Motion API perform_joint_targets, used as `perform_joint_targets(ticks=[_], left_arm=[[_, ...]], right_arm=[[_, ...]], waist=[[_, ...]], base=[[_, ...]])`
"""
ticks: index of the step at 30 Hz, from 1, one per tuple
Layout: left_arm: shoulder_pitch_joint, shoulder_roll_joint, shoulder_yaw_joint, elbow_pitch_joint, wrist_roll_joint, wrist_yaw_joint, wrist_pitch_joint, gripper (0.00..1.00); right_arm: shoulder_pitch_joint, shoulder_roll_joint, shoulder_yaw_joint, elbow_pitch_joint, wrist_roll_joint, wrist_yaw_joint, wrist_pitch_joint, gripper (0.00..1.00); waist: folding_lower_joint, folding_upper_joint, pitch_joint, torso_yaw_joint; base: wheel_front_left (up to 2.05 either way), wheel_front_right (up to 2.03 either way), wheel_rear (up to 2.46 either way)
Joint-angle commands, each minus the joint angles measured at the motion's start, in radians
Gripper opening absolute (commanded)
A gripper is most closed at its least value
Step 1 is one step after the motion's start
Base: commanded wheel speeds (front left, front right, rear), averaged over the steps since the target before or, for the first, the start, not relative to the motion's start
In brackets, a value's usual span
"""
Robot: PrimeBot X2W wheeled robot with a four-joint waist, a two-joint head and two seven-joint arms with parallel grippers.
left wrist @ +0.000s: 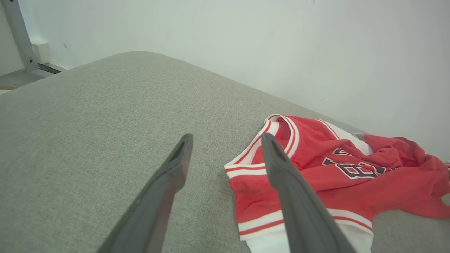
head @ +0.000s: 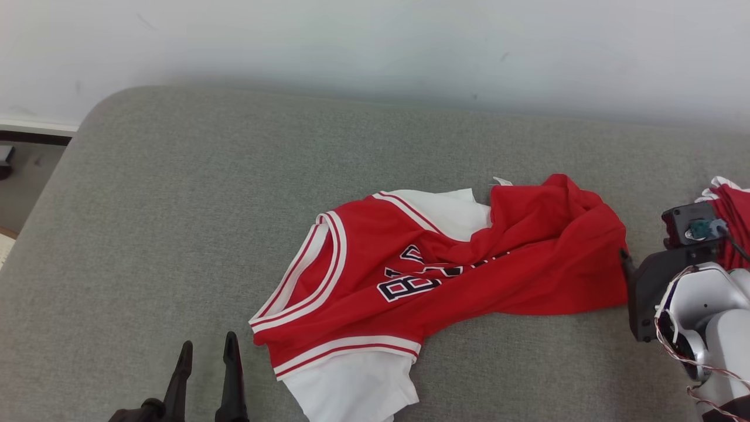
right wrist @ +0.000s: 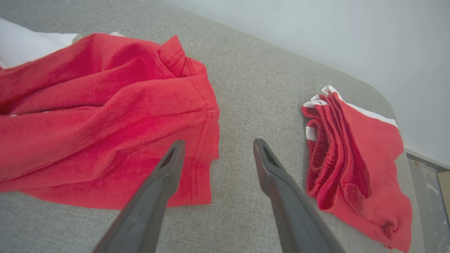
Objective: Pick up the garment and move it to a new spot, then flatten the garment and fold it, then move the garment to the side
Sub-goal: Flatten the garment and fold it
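The garment (head: 445, 264) is a red jersey with white trim and dark lettering, lying crumpled on the grey cushion (head: 176, 205) a little right of centre. Its white inner layer shows at the near end and at the top. My left gripper (head: 209, 340) stands open near the front edge, just left of the jersey's collar end (left wrist: 260, 168), with nothing between its fingers. My right gripper (right wrist: 218, 142) is open at the garment's right hem (right wrist: 200, 158). Its left finger (right wrist: 165, 168) is over the hem's edge and its right finger is over bare cushion.
A second red piece with white bands (right wrist: 351, 147) lies bunched at the cushion's right end, just beyond my right wrist (head: 691, 275). A white wall runs behind the cushion. The cushion's rounded left edge drops to the floor (head: 23, 176).
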Motion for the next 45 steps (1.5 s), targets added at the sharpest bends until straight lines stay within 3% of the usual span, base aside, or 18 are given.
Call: perform_joint_targets(ticks=[1, 8, 16, 17, 18, 19, 20, 22, 30, 40, 45], left_arm=[[-0.015, 0.001, 0.001, -0.001, -0.004, -0.001, -0.004, 1.00], [-0.044, -0.004, -0.014, 0.004, 0.002, -0.017, -0.007, 1.00], [-0.059, -0.008, -0.008, 0.022, 0.003, -0.028, -0.010, 1.00], [-0.059, -0.008, -0.006, 0.024, 0.002, -0.030, -0.010, 1.00], [-0.059, -0.007, -0.002, 0.025, 0.002, -0.033, -0.011, 1.00], [-0.059, -0.007, 0.001, 0.028, 0.001, -0.033, -0.011, 1.00], [-0.058, -0.006, 0.005, 0.031, 0.000, -0.035, -0.011, 1.00], [-0.057, -0.006, 0.011, 0.037, 0.000, -0.036, -0.012, 1.00], [-0.049, -0.009, 0.017, 0.040, 0.014, -0.041, -0.012, 1.00], [-0.004, -0.005, 0.025, 0.072, -0.020, -0.030, 0.018, 1.00], [0.013, 0.007, 0.030, 0.077, -0.036, -0.027, 0.059, 1.00]], right_arm=[[0.008, 0.015, -0.006, -0.006, -0.007, -0.003, 0.001, 1.00], [-0.065, 0.044, -0.042, 0.040, -0.020, -0.003, -0.005, 1.00], [-0.134, 0.032, -0.079, 0.145, -0.015, -0.003, -0.023, 1.00], [-0.135, 0.031, -0.081, 0.148, -0.012, -0.003, -0.024, 0.86], [-0.133, 0.032, -0.083, 0.152, -0.009, -0.003, -0.025, 0.50], [-0.125, 0.033, -0.085, 0.156, -0.006, -0.003, -0.023, 0.33], [-0.116, 0.033, -0.086, 0.160, -0.005, -0.003, -0.018, 0.17], [-0.102, 0.039, -0.078, 0.158, 0.001, -0.003, -0.016, 0.00], [-0.062, 0.047, -0.074, 0.110, 0.007, -0.003, -0.057, 0.00], [0.240, 0.122, -0.123, -0.188, 0.057, -0.003, 0.000, 0.00], [0.335, 0.158, -0.152, -0.267, 0.040, -0.003, 0.016, 0.00]], waist=[[0.0000, 0.0000, 0.012, -0.009], [0.0000, 0.0000, 0.048, 0.014], [0.0000, 0.0000, 0.084, 0.067], [0.0000, 0.0000, 0.085, 0.070], [0.0000, 0.0000, 0.085, 0.072], [0.0000, 0.0000, 0.084, 0.073], [0.0000, 0.0000, 0.082, 0.072], [0.0000, 0.0000, 0.076, 0.067], [0.0000, 0.0000, 0.050, 0.033], [0.0000, 0.0000, 0.023, -0.040], [0.0000, 0.0000, 0.018, -0.054]], base=[[0.00, 0.00, 0.00], [0.00, 0.00, 0.00], [0.00, 0.00, 0.00], [0.00, 0.00, 0.00], [0.00, 0.00, 0.00], [0.00, 0.00, 0.00], [0.00, 0.00, 0.00], [0.00, 0.00, 0.00], [0.00, 0.00, 0.00], [0.00, 0.00, 0.00], [0.00, 0.00, 0.00]])
